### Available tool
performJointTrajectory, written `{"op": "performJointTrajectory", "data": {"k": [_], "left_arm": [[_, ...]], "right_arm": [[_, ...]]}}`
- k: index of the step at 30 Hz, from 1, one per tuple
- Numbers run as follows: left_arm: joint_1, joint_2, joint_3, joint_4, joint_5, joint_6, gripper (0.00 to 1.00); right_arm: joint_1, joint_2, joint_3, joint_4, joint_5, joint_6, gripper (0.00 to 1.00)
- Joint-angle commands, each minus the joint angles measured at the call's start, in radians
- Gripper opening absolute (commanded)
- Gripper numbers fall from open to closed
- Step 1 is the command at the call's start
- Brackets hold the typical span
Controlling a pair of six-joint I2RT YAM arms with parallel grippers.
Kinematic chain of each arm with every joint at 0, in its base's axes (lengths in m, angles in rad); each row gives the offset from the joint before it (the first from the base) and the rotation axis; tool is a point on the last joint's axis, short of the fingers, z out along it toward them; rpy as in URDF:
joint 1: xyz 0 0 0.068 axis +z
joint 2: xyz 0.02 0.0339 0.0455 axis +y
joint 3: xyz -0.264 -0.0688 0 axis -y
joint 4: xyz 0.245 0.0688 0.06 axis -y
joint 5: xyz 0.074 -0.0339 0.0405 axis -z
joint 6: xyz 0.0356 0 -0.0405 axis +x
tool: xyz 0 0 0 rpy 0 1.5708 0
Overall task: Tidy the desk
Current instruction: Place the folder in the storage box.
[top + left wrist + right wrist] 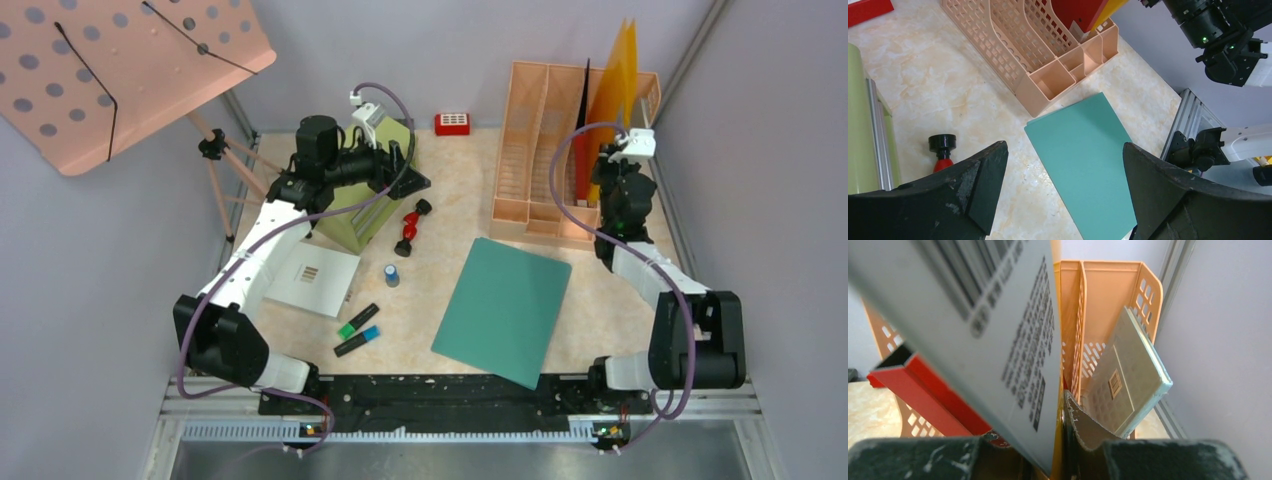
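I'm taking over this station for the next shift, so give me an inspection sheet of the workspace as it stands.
Surface: desk, beige marble pattern, no spills seen.
Job's things: teal folder lying flat; green highlighter, blue highlighter, white booklet, red-and-black tool and small blue-capped item loose; file organizer holds orange folders.
Clutter: red box at the far edge; green drawer cabinet under the left arm.
Grippers: left gripper open above the desk; right gripper appears closed on an orange folder at the organizer.
Cables: purple cables loop above both wrists.
Surroundings: grey walls; peach perforated board on a tripod.
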Motion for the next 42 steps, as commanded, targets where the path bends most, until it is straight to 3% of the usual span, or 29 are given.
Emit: {"op": "performJointTrajectory", "data": {"k": [1, 22, 26, 33, 42], "left_arm": [[0.0, 0.0, -0.009, 0.055, 0.022, -0.003, 0.9], [-0.001, -0.027, -0.048, 0.075, 0.033, -0.002, 0.9], [-0.001, -0.03, -0.053, 0.074, 0.033, 0.0, 0.9], [-0.001, -0.029, -0.05, 0.076, 0.036, -0.002, 0.9], [-0.001, -0.037, -0.05, 0.071, 0.04, 0.004, 0.89]], "right_arm": [[0.014, 0.014, -0.011, 0.066, -0.018, -0.018, 0.0], [0.003, 0.12, -0.056, -0.077, -0.065, 0.073, 0.0], [-0.011, 0.121, -0.025, -0.134, -0.079, 0.074, 0.14], [-0.016, 0.078, 0.014, -0.205, -0.085, 0.04, 0.46], [-0.072, -0.033, 0.134, -0.393, -0.106, 0.018, 0.61]]}}
